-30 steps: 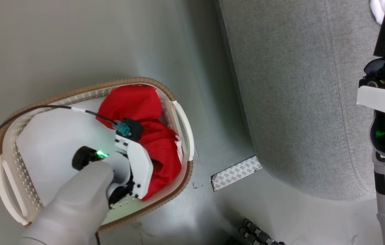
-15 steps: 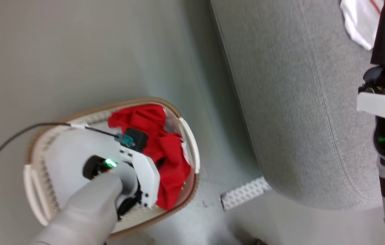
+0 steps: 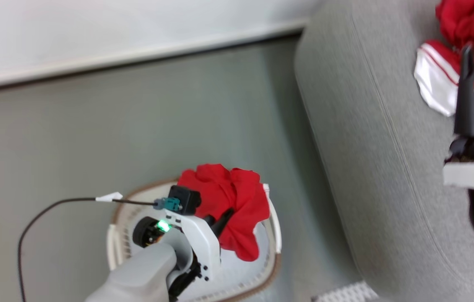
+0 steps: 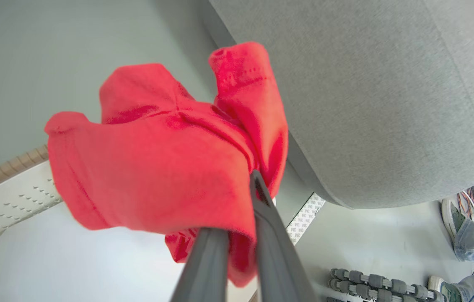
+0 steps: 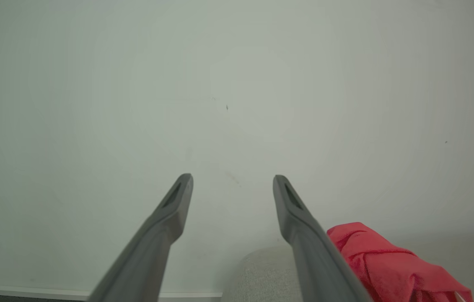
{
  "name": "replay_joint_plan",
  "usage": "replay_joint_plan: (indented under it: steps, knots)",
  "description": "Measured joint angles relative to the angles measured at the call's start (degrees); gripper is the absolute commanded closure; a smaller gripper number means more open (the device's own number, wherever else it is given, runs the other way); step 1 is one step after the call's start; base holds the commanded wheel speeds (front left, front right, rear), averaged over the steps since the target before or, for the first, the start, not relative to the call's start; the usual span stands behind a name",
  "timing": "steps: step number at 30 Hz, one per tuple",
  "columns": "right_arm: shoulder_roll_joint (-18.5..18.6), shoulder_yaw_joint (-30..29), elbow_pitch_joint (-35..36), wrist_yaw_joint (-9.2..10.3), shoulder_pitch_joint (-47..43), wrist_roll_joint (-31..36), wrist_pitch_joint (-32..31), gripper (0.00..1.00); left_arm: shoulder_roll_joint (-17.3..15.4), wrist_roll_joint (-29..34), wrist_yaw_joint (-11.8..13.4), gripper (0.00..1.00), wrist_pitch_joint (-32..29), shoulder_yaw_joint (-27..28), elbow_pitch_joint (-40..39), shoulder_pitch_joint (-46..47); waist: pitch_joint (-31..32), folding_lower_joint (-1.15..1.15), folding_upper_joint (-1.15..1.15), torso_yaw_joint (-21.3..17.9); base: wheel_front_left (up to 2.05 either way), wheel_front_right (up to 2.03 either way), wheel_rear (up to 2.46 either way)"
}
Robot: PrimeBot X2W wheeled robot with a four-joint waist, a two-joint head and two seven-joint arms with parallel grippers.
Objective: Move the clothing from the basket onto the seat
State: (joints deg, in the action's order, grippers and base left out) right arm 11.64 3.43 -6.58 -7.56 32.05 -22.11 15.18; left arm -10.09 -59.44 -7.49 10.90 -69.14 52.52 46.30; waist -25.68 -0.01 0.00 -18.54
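A bright red garment [image 3: 230,201] hangs bunched above the basket [image 3: 272,228], pinched by my left gripper [image 3: 225,218], which is shut on it. In the left wrist view the same red garment [image 4: 157,163] drapes over the gripper [image 4: 243,201], with the basket wall [image 4: 10,188] below left. The grey sofa seat [image 3: 371,138] fills the right side. Another red and white garment [image 3: 450,71] lies on it at the top right. My right gripper [image 5: 232,184] is open and empty over the seat, a red garment [image 5: 383,260] beside its finger.
A pale sheet [image 3: 241,272] lines the basket bottom. A white wall and baseboard [image 3: 136,54] run along the back. A grey patterned strip [image 4: 306,212] lies on the floor by the sofa. A person's shoes [image 4: 454,222] show at the lower right of the left wrist view.
My left gripper has lifted the red garment up out of the basket. The head camera has tilted up, bringing the wall and the garment on the sofa into view.
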Motion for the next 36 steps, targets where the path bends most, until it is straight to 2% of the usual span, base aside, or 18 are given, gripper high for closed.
replay_joint_plan:
  steps: [7, 12, 17, 24, 29, 36]
  knots:
    - [0.7, 1.76, -2.33, 0.0, -4.74, -0.07, -0.01, 0.0, 0.26, -0.23, -0.02, 1.0, 3.53, 0.16, -1.86, -1.05, 7.82, -0.01, 0.0, 3.75, 0.0, 0.0, 0.0]
    - [1.01, 2.75, -3.43, 0.0, -8.02, -0.22, -0.01, 0.0, -0.7, 1.21, 0.15, 1.0, 4.08, 3.48, -5.34, -1.71, 12.87, -0.01, 0.0, 5.96, 0.0, 0.0, 0.0]
    - [1.18, 4.15, -4.5, 0.0, -11.12, -0.66, -0.01, 0.0, -3.0, 6.28, 2.76, 1.0, 4.19, 9.9, -12.72, -3.1, 17.12, -0.01, 0.0, 7.83, 0.0, 0.0, 0.0]
    - [0.91, 7.12, -6.13, 0.0, -14.33, -1.11, -0.01, 0.0, -6.1, 12.83, 6.6, 1.0, 4.21, 14.83, -22.77, -5.78, 21.72, -0.01, 0.0, 9.63, 0.0, 0.0, 0.0]
    - [0.0, 8.1, -6.71, 0.0, -17.38, -1.62, -0.01, 0.0, -8.06, 15.45, 8.91, 1.0, 4.22, 16.39, -29.44, -7.16, 24.59, -0.01, 0.0, 10.28, 0.0, 0.0, 0.0]
    - [-1.65, 8.26, -6.7, 0.0, -20.65, -1.79, -0.01, 0.0, -9.96, 16.03, 11.66, 1.0, 2.91, 16.94, -36.39, -6.93, 26.24, 0.0, 0.0, 11.31, 0.0, 0.0, 0.0]
